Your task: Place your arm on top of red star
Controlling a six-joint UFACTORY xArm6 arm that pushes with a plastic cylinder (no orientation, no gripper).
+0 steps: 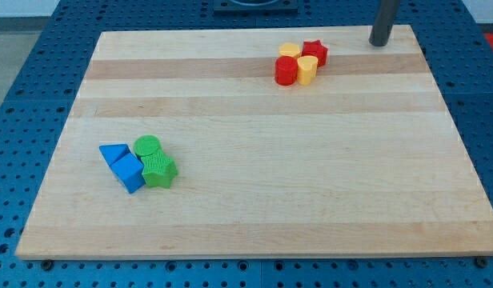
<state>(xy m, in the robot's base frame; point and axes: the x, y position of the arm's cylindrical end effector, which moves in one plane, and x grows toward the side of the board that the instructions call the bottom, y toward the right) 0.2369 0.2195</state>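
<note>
The red star [315, 51] lies near the view's top, right of centre, on the wooden board [254, 200]. It touches a yellow block [290, 50] on its left, with a red cylinder [286, 70] and a yellow cylinder-like block [307, 70] just below. My tip [379, 43] is at the board's top edge, to the right of the red star and apart from it by a clear gap. It touches no block.
At the view's left, lower down, a second cluster: a blue triangle [113, 153], a blue block [130, 173], a green cylinder [148, 146] and a green star [158, 170]. Blue perforated table [38, 80] surrounds the board.
</note>
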